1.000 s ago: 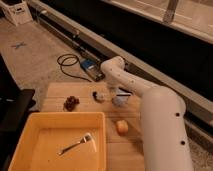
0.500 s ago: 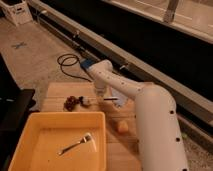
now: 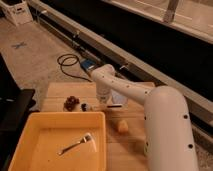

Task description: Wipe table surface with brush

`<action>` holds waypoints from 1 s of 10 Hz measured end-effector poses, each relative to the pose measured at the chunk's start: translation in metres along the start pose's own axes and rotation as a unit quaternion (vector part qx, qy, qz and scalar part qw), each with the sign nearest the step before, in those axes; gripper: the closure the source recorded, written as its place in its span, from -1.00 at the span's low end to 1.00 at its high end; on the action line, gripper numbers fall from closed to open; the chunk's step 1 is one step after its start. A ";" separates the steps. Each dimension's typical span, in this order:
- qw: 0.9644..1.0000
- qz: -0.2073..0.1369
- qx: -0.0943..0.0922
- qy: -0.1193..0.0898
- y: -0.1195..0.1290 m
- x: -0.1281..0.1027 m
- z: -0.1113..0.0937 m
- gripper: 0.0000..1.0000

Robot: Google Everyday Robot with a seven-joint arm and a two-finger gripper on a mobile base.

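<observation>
The table surface (image 3: 59, 92) is a light brown plank top. My gripper holds the brush just behind the yellow tray: its dark-and-white tip (image 3: 84, 106) points left and its thin black handle (image 3: 114, 106) points right. A pale grey-blue part (image 3: 119, 97) shows right of the gripper. My gripper (image 3: 102, 98) points down onto the middle of the brush and hides it there. The white arm (image 3: 165, 125) reaches in from the lower right.
A yellow tray (image 3: 30, 150) at the front left holds a silvery fork (image 3: 76, 145). A dark reddish-brown cluster (image 3: 71, 103) lies left of the brush tip. An orange lump (image 3: 122, 126) lies right of the tray. A black cable (image 3: 69, 63) lies on the floor behind the table.
The arm has swung left across the table. The gripper and the brush tip are now further left and nearer the tray's back edge.
</observation>
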 end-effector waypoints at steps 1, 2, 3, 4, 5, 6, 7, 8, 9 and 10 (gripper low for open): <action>1.000 0.016 0.001 0.016 -0.005 0.020 -0.002 0.82; 0.999 0.032 0.006 0.027 -0.016 0.034 -0.008 0.82; 0.999 0.039 0.010 0.031 -0.027 0.039 -0.010 0.82; 0.998 0.044 0.018 0.038 -0.047 0.041 -0.012 0.82; 0.998 0.046 0.023 0.040 -0.064 0.039 -0.014 0.82; 0.998 0.046 0.030 0.040 -0.082 0.035 -0.015 0.82; 0.998 0.046 0.035 0.039 -0.094 0.032 -0.016 0.82; 0.998 0.042 0.040 0.034 -0.104 0.025 -0.016 0.82; 0.998 0.036 0.043 0.030 -0.107 0.015 -0.017 0.82; 0.998 0.027 0.046 0.022 -0.108 0.004 -0.016 0.82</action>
